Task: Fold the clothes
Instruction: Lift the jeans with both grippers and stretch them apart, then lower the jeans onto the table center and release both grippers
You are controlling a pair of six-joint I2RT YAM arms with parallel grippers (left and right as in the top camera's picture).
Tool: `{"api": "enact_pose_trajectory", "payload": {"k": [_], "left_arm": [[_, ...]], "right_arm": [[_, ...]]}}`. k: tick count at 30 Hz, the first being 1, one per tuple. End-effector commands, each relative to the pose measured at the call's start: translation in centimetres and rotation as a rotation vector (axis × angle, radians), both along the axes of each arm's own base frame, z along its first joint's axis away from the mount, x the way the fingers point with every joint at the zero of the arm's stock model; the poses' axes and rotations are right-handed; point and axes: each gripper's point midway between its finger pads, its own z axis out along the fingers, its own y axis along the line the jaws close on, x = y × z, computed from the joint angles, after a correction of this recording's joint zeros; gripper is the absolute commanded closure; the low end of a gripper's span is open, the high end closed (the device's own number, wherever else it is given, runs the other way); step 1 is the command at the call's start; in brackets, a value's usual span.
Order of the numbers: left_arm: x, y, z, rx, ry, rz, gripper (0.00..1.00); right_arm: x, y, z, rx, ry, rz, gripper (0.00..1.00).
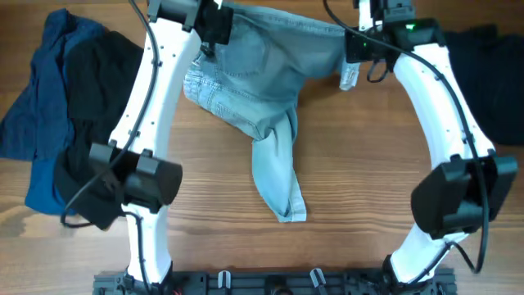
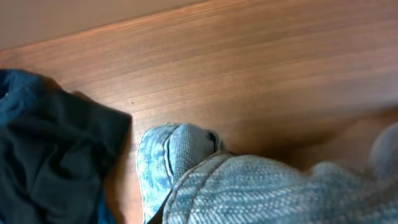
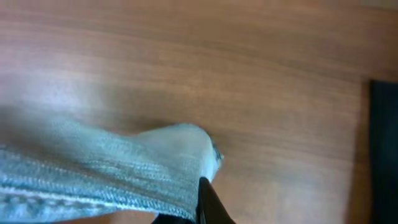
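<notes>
Seen from overhead, a blue garment (image 1: 41,98) is heaped on the table (image 1: 368,164) well to the left of the left claw (image 1: 211,37). A black garment (image 1: 94,98) is draped over its right side, nearer that claw. The left claw is closed narrow on the left end of the upper edge of the shorts (image 1: 262,82). These pale denim shorts are stretched between the two claws, held along that edge at the far side of the table. One leg is trailed toward the near edge from a point below and between the claws, and it ends in a cuffed hem. A small white tag (image 1: 350,76) is seen hanging just below the right claw (image 1: 360,43), which is pinched tight on the right end of the same edge. A dark garment (image 1: 491,74) is laid to the right of the right claw, apart from the shorts.

In the left wrist view, the shorts (image 2: 261,186) are bunched across the bottom, right at the claw, and the fingers are hidden by the cloth. The black garment (image 2: 56,162) is seen to the left, with the blue garment (image 2: 15,87) showing beyond it. In the right wrist view, a fold of the shorts (image 3: 106,168) is gripped beside one dark finger (image 3: 208,202). The dark garment (image 3: 384,149) is seen at the right border.
</notes>
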Motion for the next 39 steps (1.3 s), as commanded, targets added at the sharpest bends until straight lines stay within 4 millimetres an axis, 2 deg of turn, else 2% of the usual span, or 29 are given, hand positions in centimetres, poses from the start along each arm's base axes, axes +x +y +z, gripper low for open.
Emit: {"api": "enact_pose_trajectory", "payload": {"k": [1, 4, 6, 9, 11, 13, 16, 20, 24, 26, 30, 32, 34, 39], "left_arm": [[1.9, 0.3, 6.6, -0.069, -0.230, 0.040, 0.96], [1.5, 0.5, 10.4, -0.098, -0.318, 0.040, 0.96], [0.2, 0.9, 13.3, -0.117, -0.371, 0.039, 0.96], [-2.9, 1.0, 17.4, -0.142, -0.433, 0.023, 0.96], [-5.7, 1.1, 20.3, -0.161, -0.476, 0.006, 0.96], [-8.1, 1.2, 22.4, -0.177, -0.509, -0.008, 0.96], [-12.7, 1.2, 25.9, -0.212, -0.569, -0.047, 0.96], [-17.8, 0.6, 28.5, -0.247, -0.612, -0.111, 0.96], [-22.7, 0.4, 30.1, -0.310, -0.633, -0.164, 0.96], [-24.4, 0.7, 30.5, -0.339, -0.636, -0.172, 0.96], [-25.5, 1.4, 30.3, -0.351, -0.624, -0.159, 0.96], [-25.3, 1.7, 30.0, -0.335, -0.618, -0.136, 0.96], [-24.4, 2.0, 29.3, -0.293, -0.604, -0.103, 0.96], [-21.1, 1.8, 26.3, -0.197, -0.520, -0.024, 0.96]], "right_arm": [[1.8, -3.7, 7.4, 0.017, -0.195, -0.059, 0.96], [0.9, -5.6, 12.9, 0.019, -0.285, -0.095, 0.96], [-0.5, -6.2, 16.1, 0.012, -0.334, -0.096, 0.96], [-4.0, -6.5, 20.9, 0.000, -0.407, -0.085, 0.96], [-6.6, -6.5, 22.8, -0.007, -0.431, -0.079, 0.96], [-9.0, -6.6, 24.1, -0.007, -0.441, -0.080, 0.96], [-13.3, -6.7, 26.1, -0.008, -0.461, -0.084, 0.96], [-18.3, -6.9, 28.1, -0.003, -0.498, -0.093, 0.96], [-22.7, -7.4, 29.9, 0.008, -0.553, -0.131, 0.96], [-24.5, -7.7, 30.7, 0.012, -0.586, -0.151, 0.96], [-26.4, -8.1, 31.8, 0.004, -0.636, -0.169, 0.96], [-26.4, -8.1, 31.9, 0.007, -0.636, -0.172, 0.96], [-25.5, -8.1, 31.4, 0.010, -0.615, -0.174, 0.96], [-21.2, -7.8, 28.3, 0.010, -0.492, -0.167, 0.96]]}}
